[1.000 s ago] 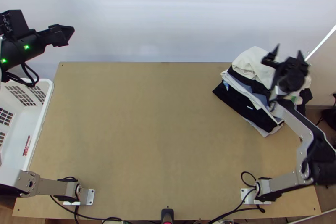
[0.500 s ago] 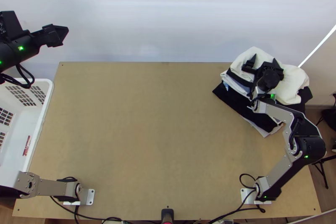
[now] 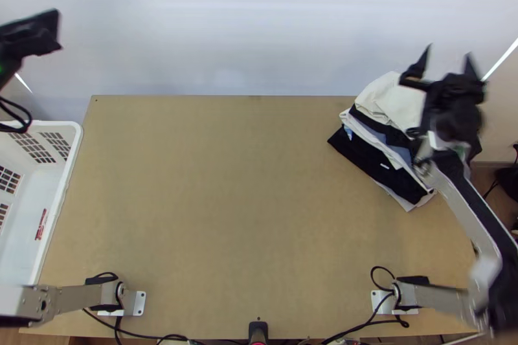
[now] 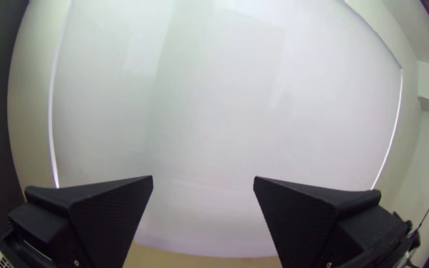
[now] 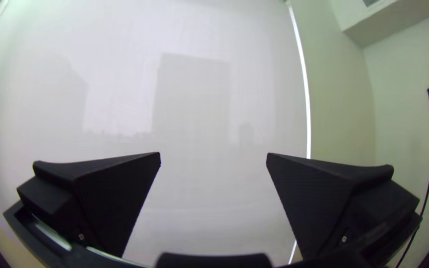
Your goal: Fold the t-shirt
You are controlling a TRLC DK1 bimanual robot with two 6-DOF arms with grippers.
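Top view: clothes stack (image 3: 375,165) at tabletop's (image 3: 226,196) far right corner, right pincer (image 3: 448,54) near it; left pincer (image 3: 57,30) outside left edge. Wrist views: fingers spread on both, white backdrop (image 5: 214,188) between. Wide tabletop stretch from basket (image 3: 65,180) to stack.

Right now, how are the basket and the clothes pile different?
The basket is white with gridded sides; the pile stacks black, white and cream cloth. The basket is by the table's left edge; the pile is at its far right corner. Both show white.
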